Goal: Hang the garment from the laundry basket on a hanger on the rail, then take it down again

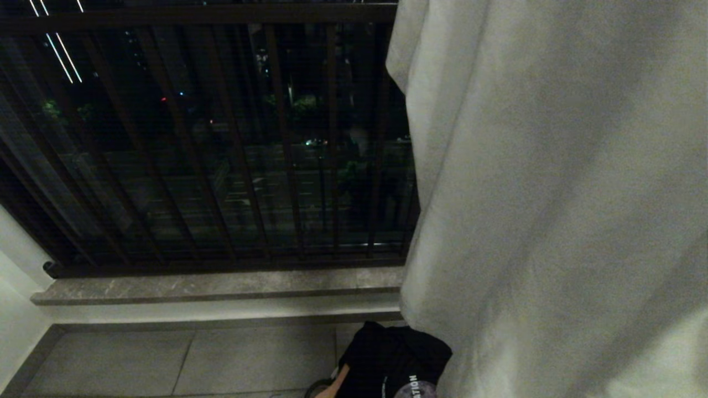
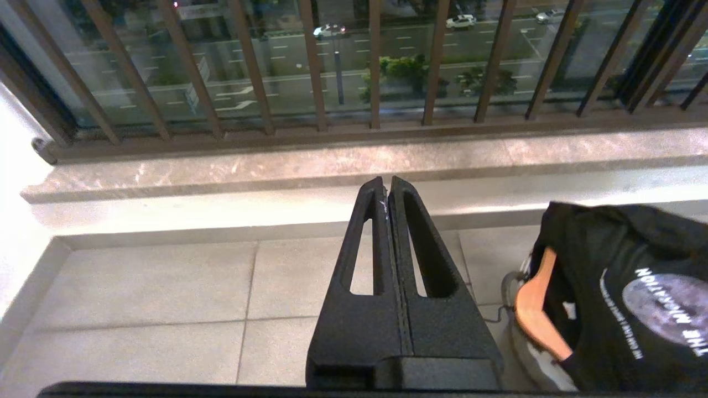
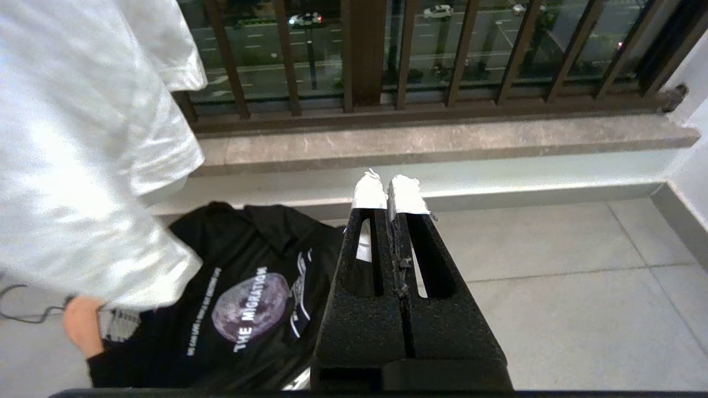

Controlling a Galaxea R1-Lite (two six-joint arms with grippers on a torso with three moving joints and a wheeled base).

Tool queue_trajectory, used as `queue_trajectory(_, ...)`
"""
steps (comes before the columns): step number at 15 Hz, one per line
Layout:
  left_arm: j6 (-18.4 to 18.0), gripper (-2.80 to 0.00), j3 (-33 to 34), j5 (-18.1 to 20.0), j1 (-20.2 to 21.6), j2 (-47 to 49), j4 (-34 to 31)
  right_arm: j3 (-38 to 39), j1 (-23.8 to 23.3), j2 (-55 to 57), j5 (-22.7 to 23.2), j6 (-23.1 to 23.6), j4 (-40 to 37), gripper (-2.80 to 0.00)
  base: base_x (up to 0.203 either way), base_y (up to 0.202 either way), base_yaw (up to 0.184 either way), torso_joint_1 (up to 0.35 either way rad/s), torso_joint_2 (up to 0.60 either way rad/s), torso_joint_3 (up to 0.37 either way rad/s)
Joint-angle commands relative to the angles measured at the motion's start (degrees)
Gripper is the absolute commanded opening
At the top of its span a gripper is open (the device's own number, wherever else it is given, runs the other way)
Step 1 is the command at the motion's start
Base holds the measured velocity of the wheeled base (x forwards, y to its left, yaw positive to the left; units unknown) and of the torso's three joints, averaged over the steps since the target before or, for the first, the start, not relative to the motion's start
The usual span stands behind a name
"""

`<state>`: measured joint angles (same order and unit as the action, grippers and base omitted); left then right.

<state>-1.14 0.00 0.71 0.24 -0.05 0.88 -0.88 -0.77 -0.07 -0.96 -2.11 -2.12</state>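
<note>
A black printed T-shirt (image 2: 625,287) on a wooden hanger (image 2: 534,309) lies heaped on the laundry basket near the window ledge (image 2: 276,166). It sits between both empty, closed grippers: left gripper (image 2: 386,188), right gripper (image 3: 390,188), seemingly equally near.

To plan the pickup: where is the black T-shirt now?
The black T-shirt lies on the laundry basket, low in the head view, below the ledge, beside the hanging white cloth.

Count: black T-shirt (image 2: 625,287) ×1; wooden hanger (image 2: 534,309) ×1; white hanging garment (image 1: 553,193) ×1; grippers ×2.
</note>
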Motion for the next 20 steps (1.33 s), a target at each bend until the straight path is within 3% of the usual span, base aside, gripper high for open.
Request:
queue_trajectory(1, 0.00, -2.80, 0.09, 0.00, 0.02, -0.04, 0.09, 0.00, -0.02, 0.07, 0.00, 0.00, 0.01, -2.80, 0.000, 0.000, 0.000, -0.121, 0.48, 0.349)
queue_trajectory(15, 0.00, -2.80, 0.09, 0.00, 0.02, -0.04, 0.09, 0.00, -0.02, 0.07, 0.00, 0.00, 0.01, -2.80, 0.000, 0.000, 0.000, -0.035, 0.44, 0.408)
queue_trajectory(20, 0.00, -2.80, 0.09, 0.00, 0.02, -0.04, 0.06, 0.00, -0.02, 0.07, 0.00, 0.00, 0.01, -2.80, 0.000, 0.000, 0.000, -0.001, 0.01, 0.026)
